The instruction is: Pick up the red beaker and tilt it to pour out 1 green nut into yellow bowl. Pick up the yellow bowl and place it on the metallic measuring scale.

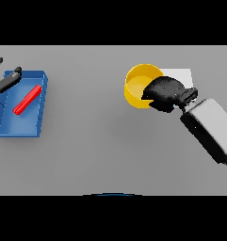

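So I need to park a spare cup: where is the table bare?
Bare: the wide middle between the blue tray and the yellow bowl, and the whole near strip. Crowded: far right, where the right hand holds the bowl beside the scale.

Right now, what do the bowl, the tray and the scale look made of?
Bowl: likely plastic, flat opaque yellow with no glint. Tray: likely plastic too, uniform matte blue walls. Scale: a pale grey-white flat plate, no visible shine, so metal is not confirmed by look; the right hand covers much of it.
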Action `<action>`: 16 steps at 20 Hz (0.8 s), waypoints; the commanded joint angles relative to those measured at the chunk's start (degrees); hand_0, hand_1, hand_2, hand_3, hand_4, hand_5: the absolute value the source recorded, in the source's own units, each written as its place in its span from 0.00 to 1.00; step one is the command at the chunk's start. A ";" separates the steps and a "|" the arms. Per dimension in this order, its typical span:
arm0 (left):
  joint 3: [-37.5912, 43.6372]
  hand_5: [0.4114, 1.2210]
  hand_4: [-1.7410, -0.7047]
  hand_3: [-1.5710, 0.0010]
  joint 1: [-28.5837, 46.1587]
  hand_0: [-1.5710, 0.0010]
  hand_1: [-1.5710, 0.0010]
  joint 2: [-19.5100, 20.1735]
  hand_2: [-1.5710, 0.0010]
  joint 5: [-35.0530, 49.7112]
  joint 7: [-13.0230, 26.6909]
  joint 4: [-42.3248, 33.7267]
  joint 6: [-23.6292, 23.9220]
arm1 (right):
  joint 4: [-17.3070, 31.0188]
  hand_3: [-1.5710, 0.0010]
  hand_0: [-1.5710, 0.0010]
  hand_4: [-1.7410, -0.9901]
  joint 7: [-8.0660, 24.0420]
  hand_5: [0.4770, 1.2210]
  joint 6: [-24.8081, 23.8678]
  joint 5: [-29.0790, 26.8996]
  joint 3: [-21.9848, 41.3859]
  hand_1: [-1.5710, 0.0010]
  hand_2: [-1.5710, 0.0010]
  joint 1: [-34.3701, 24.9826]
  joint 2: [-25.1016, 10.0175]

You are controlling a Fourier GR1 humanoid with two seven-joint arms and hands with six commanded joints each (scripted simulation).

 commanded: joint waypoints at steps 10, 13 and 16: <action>-0.12 0.43 0.86 1.00 0.55 1.00 1.00 -0.46 1.00 0.30 3.79 -2.39 0.49 | 14.33 0.27 0.00 0.00 -2.65 1.00 -9.85 0.92 -4.92 0.00 0.01 -4.12 -2.99; -0.01 0.44 0.85 1.00 1.19 1.00 1.00 -0.47 1.00 0.61 5.33 -3.77 0.60 | 19.78 0.26 0.00 0.00 -2.87 1.00 -12.35 1.25 -5.56 0.00 0.02 -4.38 -2.56; -0.37 0.46 0.85 1.00 0.28 1.00 1.00 -0.75 1.00 0.13 6.04 -3.22 0.81 | 25.73 0.23 0.00 0.00 -4.18 1.00 -14.92 1.39 -6.15 0.00 0.06 -5.83 -1.55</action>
